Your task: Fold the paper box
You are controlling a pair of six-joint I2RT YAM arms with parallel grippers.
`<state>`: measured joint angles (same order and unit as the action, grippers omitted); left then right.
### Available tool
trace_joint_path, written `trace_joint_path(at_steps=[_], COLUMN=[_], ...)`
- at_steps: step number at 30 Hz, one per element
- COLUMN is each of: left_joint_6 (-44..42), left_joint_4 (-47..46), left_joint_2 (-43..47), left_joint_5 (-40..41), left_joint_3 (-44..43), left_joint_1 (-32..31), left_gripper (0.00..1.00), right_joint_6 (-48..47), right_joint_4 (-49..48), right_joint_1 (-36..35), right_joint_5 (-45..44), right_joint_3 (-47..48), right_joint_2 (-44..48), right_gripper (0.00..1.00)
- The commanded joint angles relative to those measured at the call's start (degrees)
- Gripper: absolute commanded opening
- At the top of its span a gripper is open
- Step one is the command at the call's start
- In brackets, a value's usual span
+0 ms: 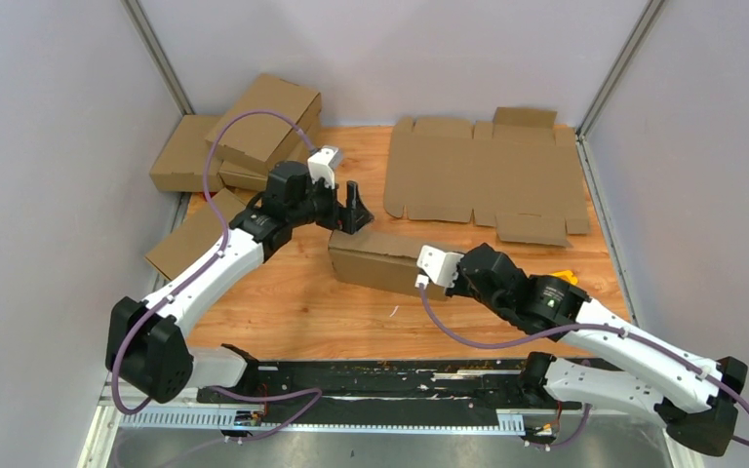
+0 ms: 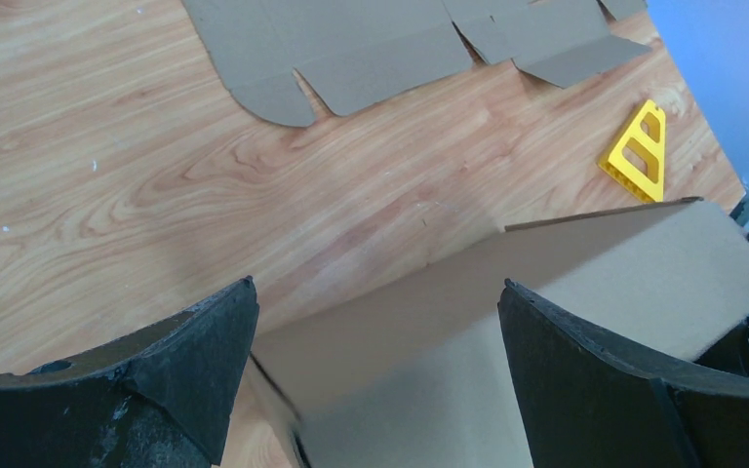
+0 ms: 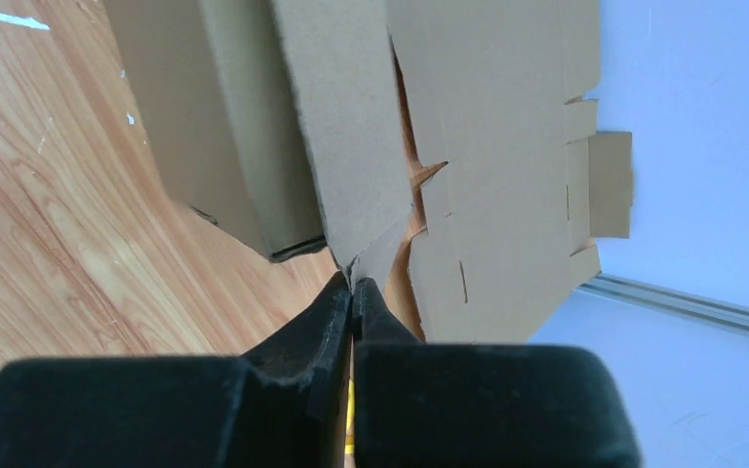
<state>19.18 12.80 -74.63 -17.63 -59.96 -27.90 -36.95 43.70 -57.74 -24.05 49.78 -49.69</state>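
The paper box [image 1: 375,258] is plain brown cardboard, partly folded, lying in the middle of the wooden table. My right gripper [image 3: 352,285] is shut on the corner of one of its raised panels [image 3: 341,117]; in the top view this gripper [image 1: 427,273] sits at the box's right end. My left gripper [image 1: 351,210] hovers over the box's far left corner. Its fingers [image 2: 205,351] stand wide open with the box's panel [image 2: 546,283] showing below and between them, apart from it.
A flat die-cut cardboard sheet [image 1: 488,175] lies at the back right. Finished brown boxes [image 1: 263,122] are piled at the back left, one more [image 1: 190,239] beside the left arm. A yellow triangle [image 1: 568,277] lies by the right arm.
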Motion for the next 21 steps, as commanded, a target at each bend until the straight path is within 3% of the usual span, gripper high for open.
trace_joint_path(at_steps=[1,7,18,21], left_joint_6=[2.7,2.7,3.1,-0.5], left_joint_4=[-7.7,-9.4,-16.7,-17.8], left_joint_2=[-0.5,-2.3,2.5,4.8], left_joint_5=[-6.1,-9.3,-17.1,-18.4], left_joint_3=[3.2,4.2,9.3,11.0], left_joint_1=[2.5,2.9,2.6,-0.6], left_gripper=[1.00,1.00,1.00,1.00], right_joint_6=[2.1,9.8,22.3,22.8], right_joint_4=[-1.8,-6.7,-4.7,-7.2], right_joint_1=[-0.5,-0.5,-0.5,-0.5], right_joint_5=[2.6,2.6,2.9,2.8], right_joint_3=[2.8,0.5,2.0,-0.2], right_joint_2=[3.5,8.0,2.0,2.4], right_gripper=[0.00,0.00,0.00,0.00])
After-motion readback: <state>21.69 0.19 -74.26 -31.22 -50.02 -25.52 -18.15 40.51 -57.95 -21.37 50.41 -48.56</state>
